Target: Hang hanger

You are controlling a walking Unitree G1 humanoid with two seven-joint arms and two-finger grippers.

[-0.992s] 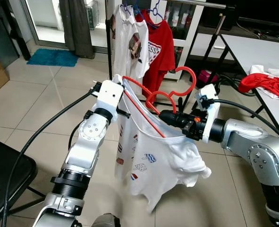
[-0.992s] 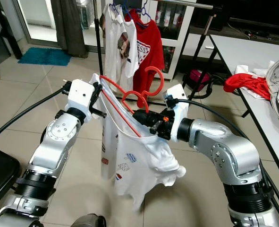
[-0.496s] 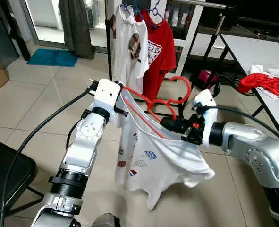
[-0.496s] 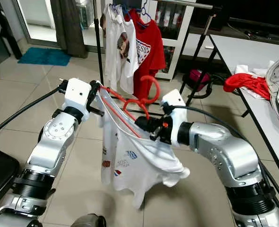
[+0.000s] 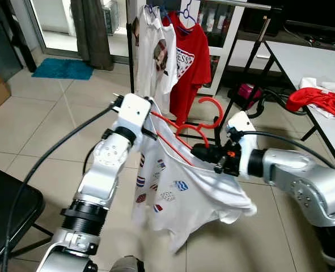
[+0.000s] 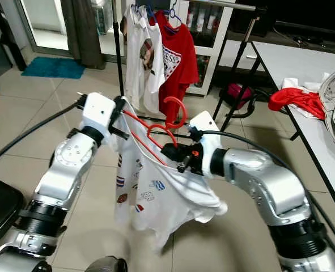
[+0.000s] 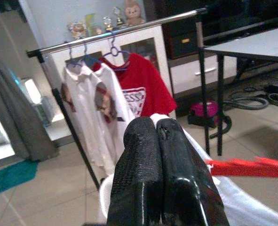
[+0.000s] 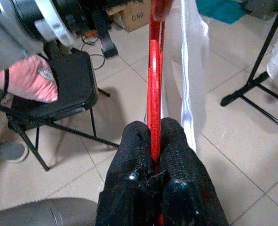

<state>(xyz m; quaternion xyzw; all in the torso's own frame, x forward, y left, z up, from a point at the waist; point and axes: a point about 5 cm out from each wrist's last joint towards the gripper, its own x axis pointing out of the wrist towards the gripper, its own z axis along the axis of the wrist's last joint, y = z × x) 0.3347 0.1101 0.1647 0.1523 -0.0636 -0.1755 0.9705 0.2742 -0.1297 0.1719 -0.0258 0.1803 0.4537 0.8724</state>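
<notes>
I read "ESS" in dark letters on the red T-shirt (image 5: 191, 56) hanging from the silver clothes rail (image 7: 115, 29) ahead of me; the first letter is folded out of sight. Beside it on the same rail hangs a white T-shirt with a printed picture (image 5: 155, 54). My right gripper (image 6: 168, 153) is clenched on the red plastic hanger (image 5: 181, 141), its two black fingers (image 8: 181, 155) pinching the red bar between them in the wrist view. A white T-shirt with small coloured prints (image 5: 176, 195) is draped over that hanger and hangs between my arms above the tiled floor (image 5: 37, 136). My left gripper (image 5: 151, 116) is pressed together at the hanger's other end, against the shirt's collar; whether it pinches cloth or hanger I cannot tell. The hanger's hook (image 5: 212, 110) points up toward the rail, well short of it. A red cloth (image 5: 317, 101) lies on the white table's (image 5: 303, 59) edge to my right. A black chair (image 5: 5, 215) stands at my left, and a cardboard box (image 8: 136, 16) shows the lettering "C/NO".
</notes>
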